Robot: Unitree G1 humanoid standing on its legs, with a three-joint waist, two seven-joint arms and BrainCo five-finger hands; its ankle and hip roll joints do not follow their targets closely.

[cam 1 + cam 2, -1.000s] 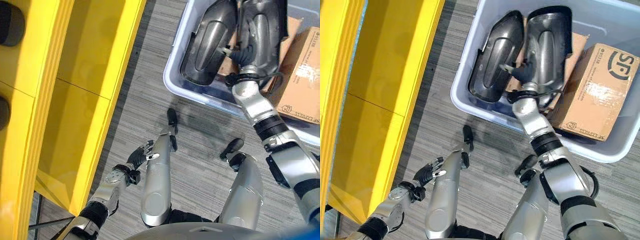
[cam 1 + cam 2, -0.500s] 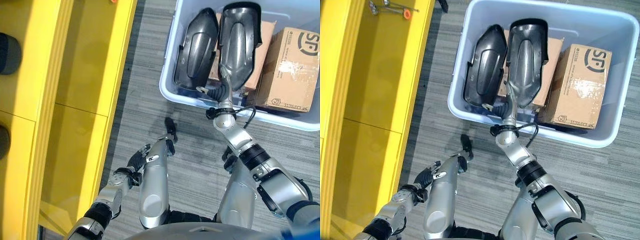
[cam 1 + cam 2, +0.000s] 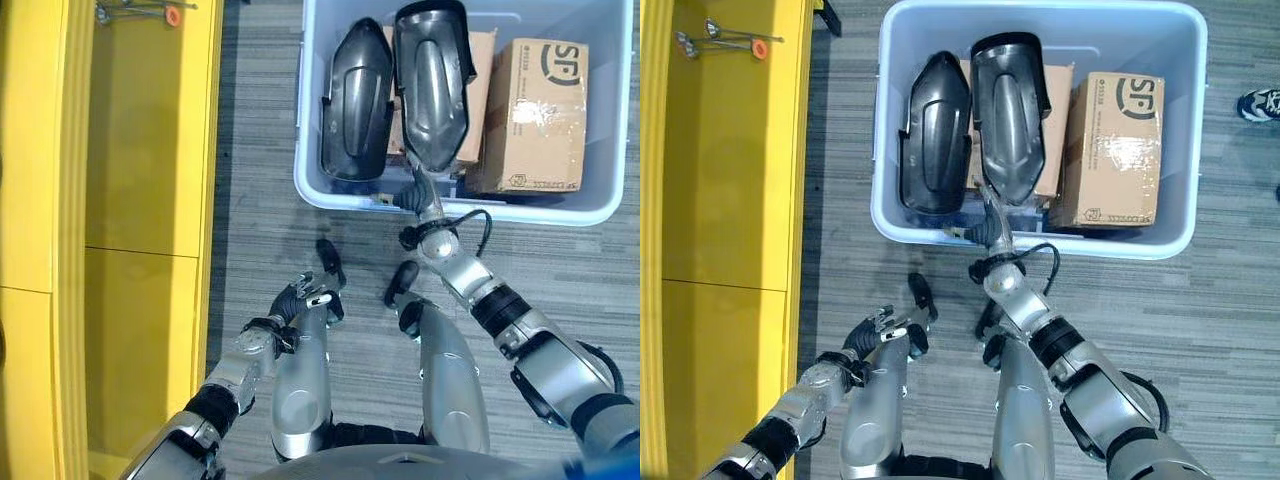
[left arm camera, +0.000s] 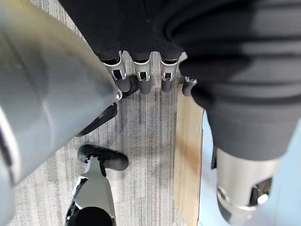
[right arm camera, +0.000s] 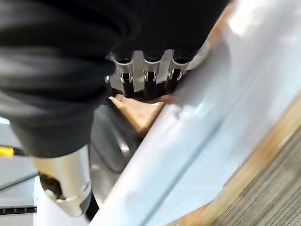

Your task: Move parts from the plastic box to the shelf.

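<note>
Right hand [image 3: 987, 234] — on part [image 3: 1007, 120]

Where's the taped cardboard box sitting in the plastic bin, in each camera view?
Left eye view: cardboard box at the bin's right end.
Right eye view: cardboard box, same right end.
Left wrist view: can't tell.
Right wrist view: can't tell.
Shared landmark: the lighter grey part beside it, toward the shelf side.

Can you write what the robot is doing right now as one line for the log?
right robot hand: open at dark part, tilted up from plastic box | left robot hand: open, idle near floor | shelf: no part yet
</note>
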